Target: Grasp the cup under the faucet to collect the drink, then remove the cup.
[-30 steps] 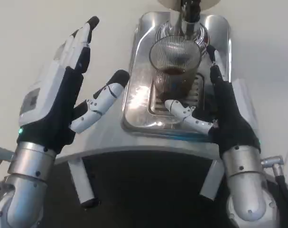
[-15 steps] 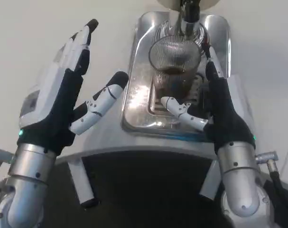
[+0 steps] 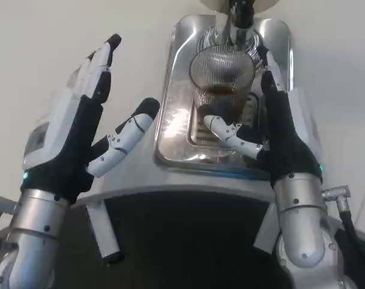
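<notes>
Nearest the camera, at the lower left of the frame, the left hand [image 3: 74, 135] stood open over the white desk [image 3: 38, 48], fingers [image 3: 98, 66] spread and holding nothing, well to the left of the machine. At the lower right, the right hand [image 3: 278, 132] was much the nearer one to the work: its palm faced left toward the cup [image 3: 221, 84], the thumb reached across in front of the cup's base, and the other fingers rose along its right side. Whether they touched the glass could not be told; the hand looked open around it, not yet closed. Farther up, at upper centre, the cup stood upright on the silver drip tray [image 3: 176, 126], directly under the faucet [image 3: 239, 21], with dark drink in its bottom. It lay just left of the right palm, so a closing squeeze looked sufficient.
</notes>
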Controlling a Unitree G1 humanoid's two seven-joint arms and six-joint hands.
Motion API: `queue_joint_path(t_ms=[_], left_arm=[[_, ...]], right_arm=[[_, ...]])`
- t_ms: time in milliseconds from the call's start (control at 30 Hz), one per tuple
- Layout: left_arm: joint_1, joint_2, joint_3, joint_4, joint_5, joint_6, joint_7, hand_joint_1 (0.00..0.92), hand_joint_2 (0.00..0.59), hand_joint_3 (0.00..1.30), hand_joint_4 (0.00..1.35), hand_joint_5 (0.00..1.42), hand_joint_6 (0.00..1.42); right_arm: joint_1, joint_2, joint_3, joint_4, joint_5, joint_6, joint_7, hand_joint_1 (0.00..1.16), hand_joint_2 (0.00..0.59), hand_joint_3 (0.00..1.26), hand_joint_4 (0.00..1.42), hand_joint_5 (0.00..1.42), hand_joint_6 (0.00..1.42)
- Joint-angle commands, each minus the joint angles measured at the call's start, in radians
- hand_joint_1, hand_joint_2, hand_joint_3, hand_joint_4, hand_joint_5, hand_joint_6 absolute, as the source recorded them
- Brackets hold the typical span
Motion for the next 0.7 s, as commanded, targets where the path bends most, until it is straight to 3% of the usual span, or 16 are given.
queue_joint_path(t_ms=[33,700], left_arm=[[0.015,-0.004,0.002,-0.013,0.004,0.01,0.013,0.0,0.251,0.0,0.0,0.0,0.0],[-0.002,-0.002,0.004,0.003,0.002,0.024,0.014,0.0,0.252,0.0,0.0,0.0,0.0]], right_arm=[[-0.002,0.011,0.002,0.021,0.009,0.0,-0.007,0.85,0.243,0.03,0.0,0.03,0.16],[-0.086,0.006,0.004,0.134,0.032,-0.043,-0.031,0.88,0.254,0.05,0.02,0.05,0.18]])
